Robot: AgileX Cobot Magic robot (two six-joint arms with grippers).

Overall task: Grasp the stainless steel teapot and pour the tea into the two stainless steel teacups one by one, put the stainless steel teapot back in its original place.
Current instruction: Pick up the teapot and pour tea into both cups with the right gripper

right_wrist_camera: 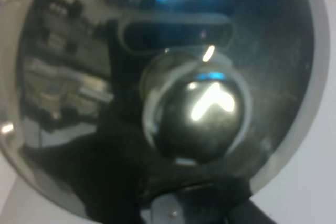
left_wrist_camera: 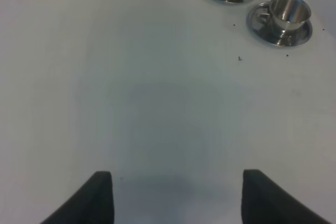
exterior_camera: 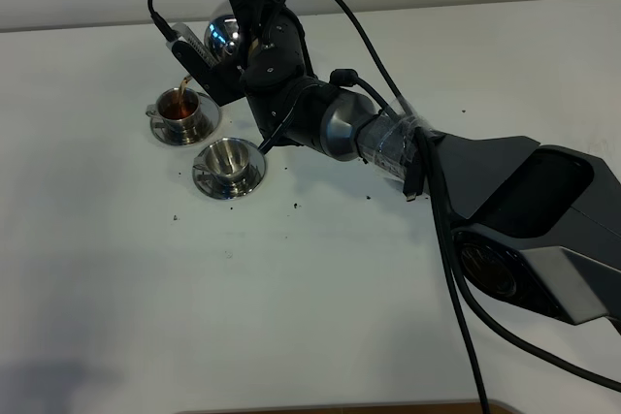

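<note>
White table, dark specks; right arm stretches across, right gripper clamped on tilted teapot, tea streaming into far cup; left gripper jaws apart.

On the white bench a small stainless steel teacup at far left holds dark tea; a second steel teacup sits just beside it, nearer and rightward. Each stands on its own round steel saucer. Behind them the bulbous stainless steel teapot hangs tilted — spout above the first teacup.
</note>
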